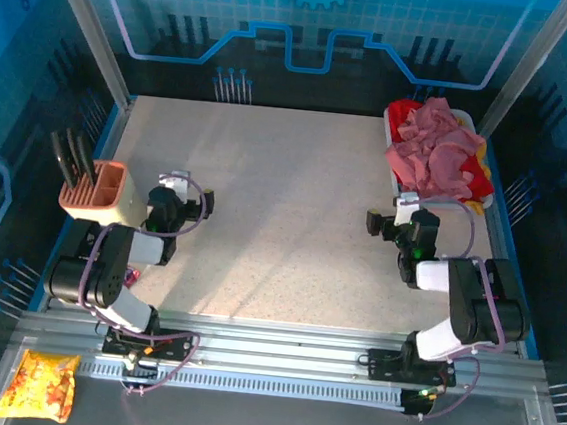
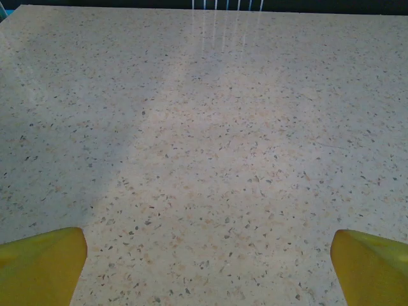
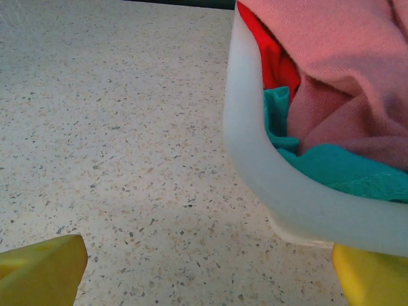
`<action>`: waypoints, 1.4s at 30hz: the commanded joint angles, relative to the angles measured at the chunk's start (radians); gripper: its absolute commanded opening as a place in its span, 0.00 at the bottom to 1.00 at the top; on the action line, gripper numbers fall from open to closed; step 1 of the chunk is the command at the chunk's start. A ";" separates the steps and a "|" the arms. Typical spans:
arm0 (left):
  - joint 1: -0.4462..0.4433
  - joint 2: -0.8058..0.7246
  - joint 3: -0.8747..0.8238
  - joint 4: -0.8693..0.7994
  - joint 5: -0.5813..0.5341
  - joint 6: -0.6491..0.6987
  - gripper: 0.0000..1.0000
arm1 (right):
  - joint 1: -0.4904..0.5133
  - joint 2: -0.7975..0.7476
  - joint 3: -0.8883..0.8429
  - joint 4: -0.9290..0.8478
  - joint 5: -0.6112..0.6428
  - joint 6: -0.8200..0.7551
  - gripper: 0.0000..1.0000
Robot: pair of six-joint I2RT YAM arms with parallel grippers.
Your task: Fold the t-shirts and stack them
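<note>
The t-shirts lie crumpled in a heap in a white tray (image 1: 402,196) at the table's back right. A dusty pink shirt (image 1: 435,147) is on top, with red (image 1: 403,114) and yellow (image 1: 479,181) cloth showing under it. In the right wrist view the tray's rim (image 3: 255,166) stands close ahead on the right, holding pink (image 3: 331,51), red (image 3: 274,57) and teal (image 3: 331,162) cloth. My right gripper (image 1: 393,223) (image 3: 207,274) is open and empty, just short of the tray's near corner. My left gripper (image 1: 187,195) (image 2: 207,268) is open over bare table at the left.
A salmon-coloured rack (image 1: 93,189) with dark tools stands by the left arm at the table's left edge. An orange-yellow snack bag (image 1: 41,385) lies below the front rail. The speckled tabletop (image 1: 284,203) stretches between the arms, bounded by blue rails.
</note>
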 commanded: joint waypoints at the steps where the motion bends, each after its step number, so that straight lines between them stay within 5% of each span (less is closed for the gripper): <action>1: -0.003 0.015 0.029 0.042 0.025 -0.024 0.99 | 0.003 0.010 0.028 0.060 -0.015 -0.022 1.00; 35: 0.006 0.011 0.029 0.043 0.037 -0.028 0.99 | 0.003 0.008 0.015 0.083 0.019 -0.010 1.00; 42: 0.004 -0.158 0.105 -0.248 0.016 -0.052 0.99 | 0.169 -0.160 0.024 -0.070 0.205 -0.129 1.00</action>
